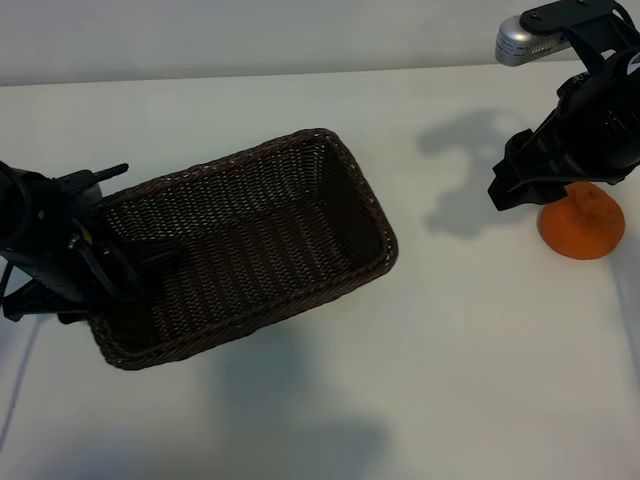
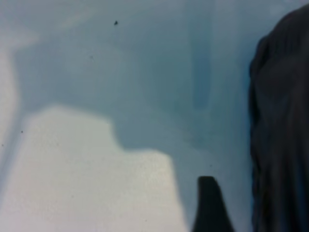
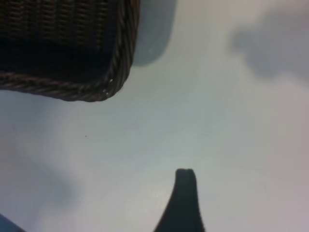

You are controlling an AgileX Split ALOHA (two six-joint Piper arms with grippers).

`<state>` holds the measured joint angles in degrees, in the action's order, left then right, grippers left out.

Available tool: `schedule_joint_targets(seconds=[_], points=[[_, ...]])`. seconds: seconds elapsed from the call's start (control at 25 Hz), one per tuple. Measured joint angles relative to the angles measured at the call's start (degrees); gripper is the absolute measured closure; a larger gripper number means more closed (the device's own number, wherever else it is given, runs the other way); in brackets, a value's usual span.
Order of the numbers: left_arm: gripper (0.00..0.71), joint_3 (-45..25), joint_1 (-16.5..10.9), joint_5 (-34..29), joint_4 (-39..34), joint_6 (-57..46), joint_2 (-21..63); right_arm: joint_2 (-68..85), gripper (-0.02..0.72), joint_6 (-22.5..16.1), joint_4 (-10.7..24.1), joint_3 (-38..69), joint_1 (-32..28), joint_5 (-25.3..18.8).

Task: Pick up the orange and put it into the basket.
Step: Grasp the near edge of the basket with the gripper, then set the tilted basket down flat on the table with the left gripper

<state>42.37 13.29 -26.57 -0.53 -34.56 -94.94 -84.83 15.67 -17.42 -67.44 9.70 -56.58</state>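
The orange lies on the white table at the far right, out of both wrist views. My right gripper hangs just left of and above it, open and empty; one dark finger shows over bare table. The dark brown wicker basket stands left of centre, with one corner of its rim in the right wrist view. My left gripper straddles the basket's left end wall, open. Its outer finger stands a little apart from the wicker; the other is hidden.
A silver cylindrical unit is fixed above the right arm at the top right. The white table runs back to a pale wall. A thin cable trails off the left arm near the left edge.
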Motion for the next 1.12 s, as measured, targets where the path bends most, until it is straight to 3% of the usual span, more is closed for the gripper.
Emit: schedule_joint_targets(seconds=[0.12, 0.6, 0.72, 1.12], points=[[0.471, 0.0, 0.0, 0.8, 0.5, 0.4, 0.0, 0.0, 0.107, 0.0, 0.0, 0.0, 0.0, 0.0], [0.517, 0.0, 0.0, 2.1, 3.9, 5.0, 0.6, 0.0, 0.107, 0.0, 0.0, 0.0, 0.0, 0.0], [0.556, 0.0, -0.2, 2.9, 9.2, 10.3, 2.4, 0.0, 0.107, 0.0, 0.0, 0.0, 0.0, 0.0], [0.559, -0.5, -5.5, 0.3, 31.1, 37.9, 6.4, 0.0, 0.108, 0.0, 0.2, 0.0, 0.0, 0.0]])
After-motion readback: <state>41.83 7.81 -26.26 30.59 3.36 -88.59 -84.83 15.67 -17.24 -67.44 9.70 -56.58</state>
